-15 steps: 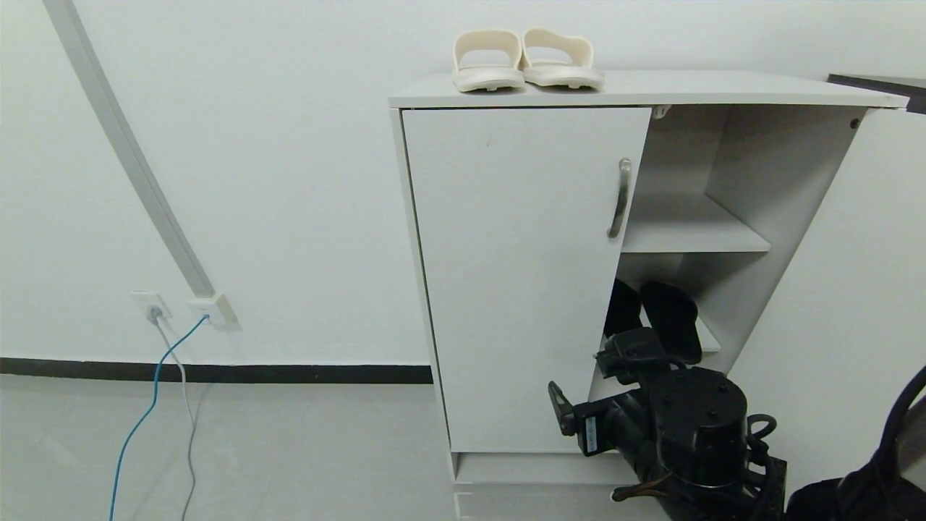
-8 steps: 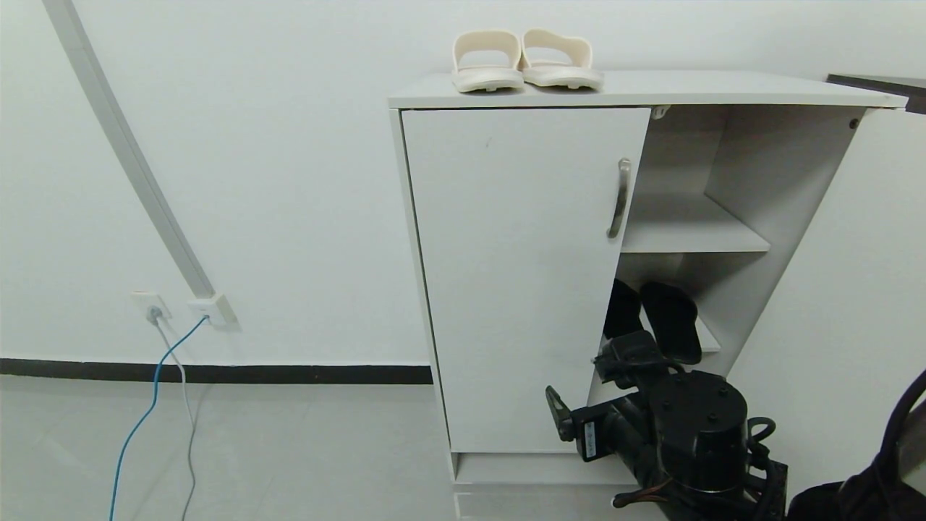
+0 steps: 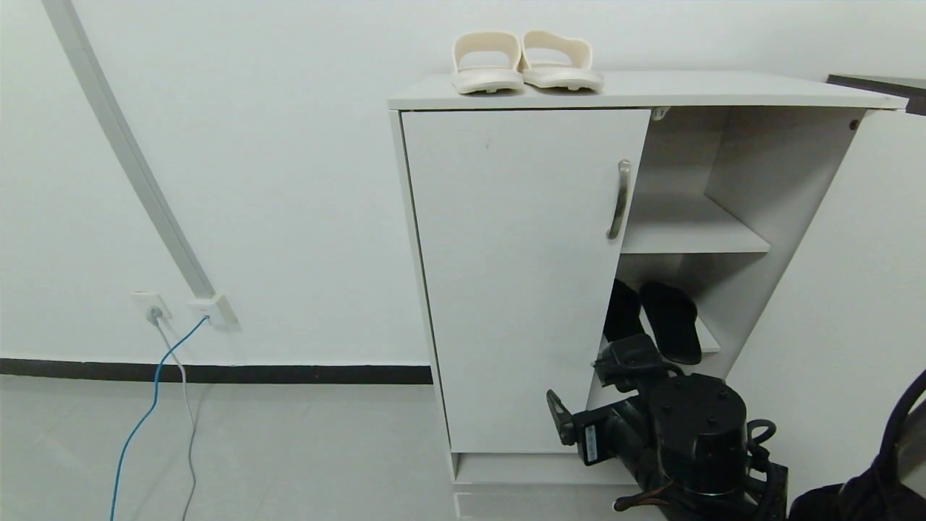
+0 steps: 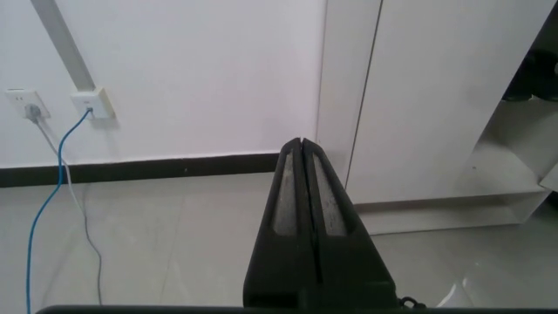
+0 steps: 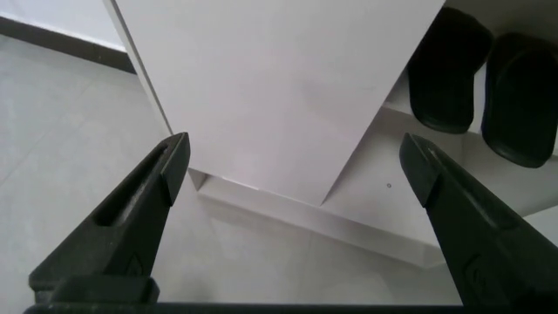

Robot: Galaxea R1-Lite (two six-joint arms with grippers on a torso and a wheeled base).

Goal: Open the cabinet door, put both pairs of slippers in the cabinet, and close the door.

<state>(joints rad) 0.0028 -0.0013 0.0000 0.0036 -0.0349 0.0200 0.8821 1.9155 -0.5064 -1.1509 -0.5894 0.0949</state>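
The white cabinet (image 3: 651, 88) stands with its left door (image 3: 514, 275) closed and its right door (image 3: 846, 304) swung wide open. The beige slippers (image 3: 527, 61) sit side by side on the cabinet's top, at 12 o'clock in the head view. The black slippers (image 3: 662, 318) lie as a pair on the lower shelf inside the open half, at 5 o'clock from the closed door's handle (image 3: 618, 199), under the upper shelf (image 3: 687, 231). The right arm (image 3: 694, 427) is low in front of the opening, at 6 o'clock of the black slippers. The right gripper (image 5: 295, 144) has its jaws spread wide and holds nothing, facing the bottom corner of the closed door. The left gripper (image 4: 302, 153) has its fingers pressed together, empty, above the floor (image 4: 174, 235) near the cabinet's left side. Wall sockets (image 3: 181, 307) with two cables sit at 9 o'clock of the cabinet.
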